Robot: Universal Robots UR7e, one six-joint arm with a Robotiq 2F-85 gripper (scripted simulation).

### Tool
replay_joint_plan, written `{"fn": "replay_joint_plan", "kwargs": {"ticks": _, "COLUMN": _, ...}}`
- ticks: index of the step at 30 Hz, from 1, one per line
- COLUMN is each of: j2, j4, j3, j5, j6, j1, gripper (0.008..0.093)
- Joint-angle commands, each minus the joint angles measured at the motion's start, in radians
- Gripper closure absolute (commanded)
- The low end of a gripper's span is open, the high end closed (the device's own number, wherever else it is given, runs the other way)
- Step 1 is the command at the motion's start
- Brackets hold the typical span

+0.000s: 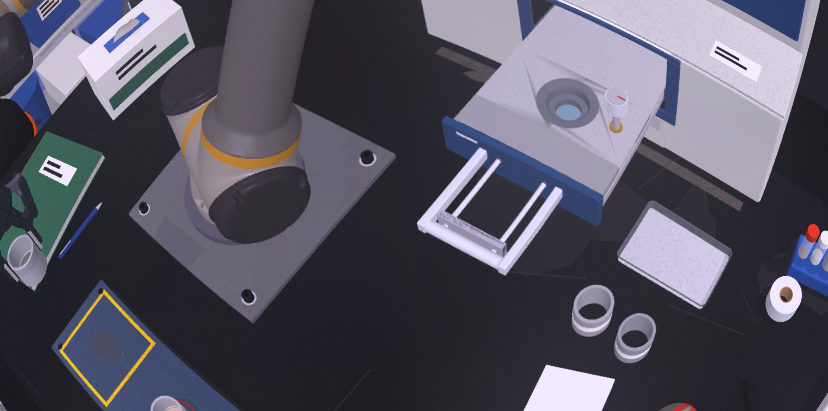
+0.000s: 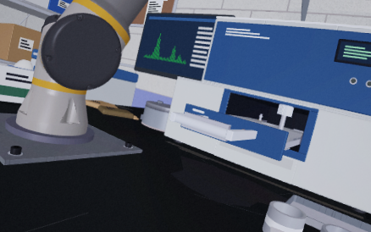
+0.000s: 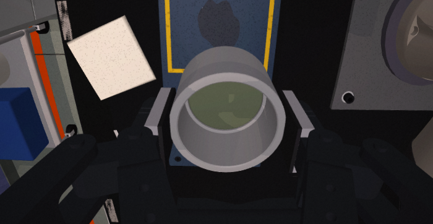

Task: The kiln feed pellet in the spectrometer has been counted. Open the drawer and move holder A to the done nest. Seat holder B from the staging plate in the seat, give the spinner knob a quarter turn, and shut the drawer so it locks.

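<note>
Holder A point(image 3: 227, 111), a grey ring cup with a greenish pellet inside, is gripped in my closed gripper point(image 1: 23, 246) at the far left of the bench, above the green notebook. The done nest point(image 1: 107, 345), a blue pad with a yellow square outline, lies just beyond it toward the bench's near edge. The spectrometer drawer point(image 1: 559, 118) stands pulled out, its round seat point(image 1: 568, 104) is empty, and the spinner knob point(image 1: 616, 110) stands beside the seat. Two grey ring holders point(image 1: 593, 309) point(image 1: 635, 337) rest on the bench near the staging plate point(image 1: 674, 254).
A white box point(image 1: 139, 52) sits left of the arm's base point(image 1: 255, 199). A green notebook point(image 1: 49, 188) and a blue pen point(image 1: 80, 231) lie under my wrist. A white sheet point(image 1: 571, 391), a tape roll point(image 1: 784, 298) and a tube rack point(image 1: 811, 254) are at the right.
</note>
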Motion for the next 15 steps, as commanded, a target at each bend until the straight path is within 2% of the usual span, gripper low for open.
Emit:
{"fn": "replay_joint_plan", "kwargs": {"ticks": 1, "j2": 0.000, "j4": 0.002, "j3": -0.002, "j5": 0.000, "j6": 0.000, "j1": 0.000, "gripper": 0.0934}}
{"fn": "replay_joint_plan", "kwargs": {"ticks": 10, "j2": -0.006, "j4": 0.011, "j3": -0.006, "j5": 0.000, "j6": 0.010, "j1": 0.011, "gripper": 0.0934}}
{"fn": "replay_joint_plan", "kwargs": {"ticks": 15, "j2": -0.031, "j4": 0.023, "j3": 0.007, "j5": 0.000, "j6": 0.074, "j1": 0.075, "gripper": 0.0934}}
